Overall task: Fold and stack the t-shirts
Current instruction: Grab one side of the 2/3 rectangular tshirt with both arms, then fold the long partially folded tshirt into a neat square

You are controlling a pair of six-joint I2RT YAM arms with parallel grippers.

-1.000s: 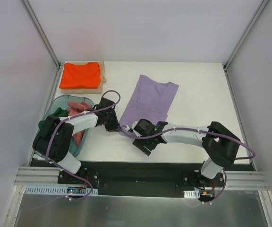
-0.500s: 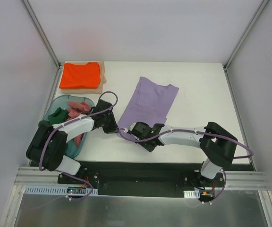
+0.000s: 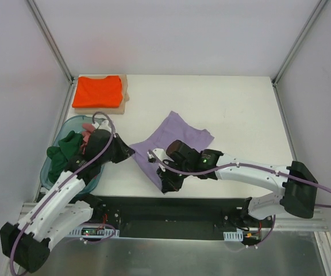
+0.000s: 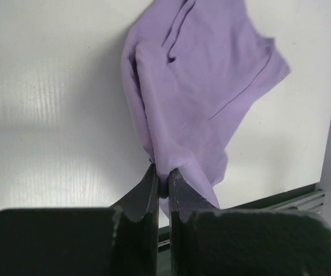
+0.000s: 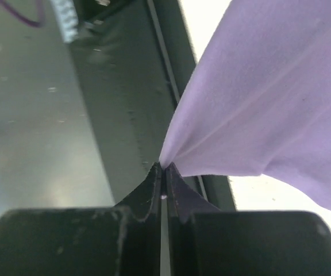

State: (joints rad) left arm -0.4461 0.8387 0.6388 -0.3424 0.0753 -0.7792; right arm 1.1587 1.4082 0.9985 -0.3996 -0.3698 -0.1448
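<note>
The lavender t-shirt lies crumpled in the middle of the table, its near edge lifted. My left gripper is shut on the shirt's near-left corner; the left wrist view shows the cloth pinched at the gripper. My right gripper is shut on the near-right corner, over the table's front edge; the right wrist view shows a fold of the shirt caught at the gripper. The orange t-shirt lies folded at the back left. The green t-shirt and the pink t-shirt sit in the tub.
The teal plastic tub stands at the left edge of the table. A tan board lies under the orange shirt. The black rail runs along the front. White walls stand on both sides and behind.
My right gripper has shut on the lavender shirt's near corner. Both arms have pulled its near edge up and toward the front, bunching the shirt. The left elbow has swung toward the front.
</note>
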